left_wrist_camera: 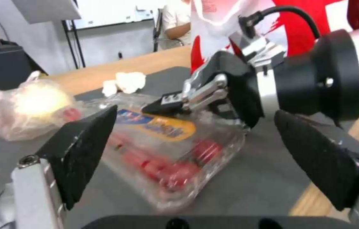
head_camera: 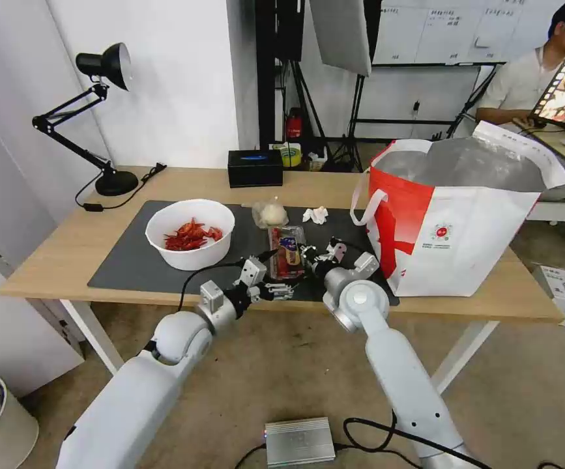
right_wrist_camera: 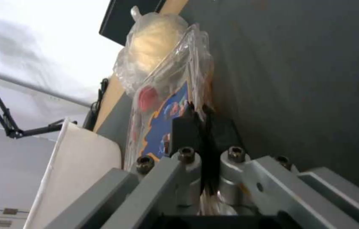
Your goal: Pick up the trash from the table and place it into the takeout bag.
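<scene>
Right gripper (right_wrist_camera: pixel 200 125) fingers pinched on edge of clear plastic clamshell tray with red bits (left_wrist_camera: pixel 166 149), tray lying on dark grey mat (head_camera: pixel 132 260) near front edge. Left gripper (left_wrist_camera: pixel 196 149) fingers spread wide, just beside tray. Large white-red takeout bag (head_camera: pixel 464 228) right of tray.

Head view: high, looking forward and down over the whole surface (head_camera: pixel 54 247), both arms reaching in from below, room behind. Left wrist view: low, very near, looking along the mat (left_wrist_camera: pixel 247 178) between its own hand's (left_wrist_camera: pixel 213 149) pads toward the tray (left_wrist_camera: pixel 166 149), the right hand (left_wrist_camera: pixel 175 103) and the bag (left_wrist_camera: pixel 298 19). Right wrist view: tight, skimming the mat (right_wrist_camera: pixel 298 79) past its own hand (right_wrist_camera: pixel 200 124) toward the tray (right_wrist_camera: pixel 166 108) and bun (right_wrist_camera: pixel 150 47). All three share the tray, bun and mat.
</scene>
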Controlling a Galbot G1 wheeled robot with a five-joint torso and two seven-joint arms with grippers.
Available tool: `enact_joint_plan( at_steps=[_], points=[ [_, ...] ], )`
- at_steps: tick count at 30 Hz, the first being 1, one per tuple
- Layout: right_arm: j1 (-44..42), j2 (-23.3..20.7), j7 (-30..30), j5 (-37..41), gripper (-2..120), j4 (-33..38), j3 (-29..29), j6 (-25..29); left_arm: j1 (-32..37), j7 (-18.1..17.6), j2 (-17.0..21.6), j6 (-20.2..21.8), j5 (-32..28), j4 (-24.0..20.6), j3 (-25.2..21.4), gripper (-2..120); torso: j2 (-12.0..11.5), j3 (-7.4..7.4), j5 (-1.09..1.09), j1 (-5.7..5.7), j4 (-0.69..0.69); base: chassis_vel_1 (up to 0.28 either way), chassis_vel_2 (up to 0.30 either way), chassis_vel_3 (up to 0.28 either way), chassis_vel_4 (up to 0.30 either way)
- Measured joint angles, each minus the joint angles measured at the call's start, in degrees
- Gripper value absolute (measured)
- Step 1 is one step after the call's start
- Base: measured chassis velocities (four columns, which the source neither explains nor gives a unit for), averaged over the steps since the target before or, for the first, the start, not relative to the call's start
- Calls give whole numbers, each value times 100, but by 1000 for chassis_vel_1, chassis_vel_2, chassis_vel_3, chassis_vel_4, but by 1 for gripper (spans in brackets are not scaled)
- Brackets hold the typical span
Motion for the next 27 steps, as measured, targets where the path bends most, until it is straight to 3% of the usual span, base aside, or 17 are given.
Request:
enact_joint_plan(
  at_steps=[8, 20, 27],
  points=[
    [-104, -93, 12, -6, 0, 179, 36, 0, 334, -76, 264, -41, -44, -258, -306, 100, 0, 0, 0, 0, -1, 0, 0, 0, 0],
    [-227, -382, 25, -164, 0, 723, -25, 193, 1226, -167, 616, -26, -172, -794, -1397, 100, 0, 1, 0, 0, 1, 0, 0, 0, 0],
    [-357, -611, -13, -161, 0, 1077, 81, 198, 1396, -169, 609, -17, -168, -864, -1528, 100, 0, 1, 0, 0, -3, 0, 0, 0, 0]
  ],
)
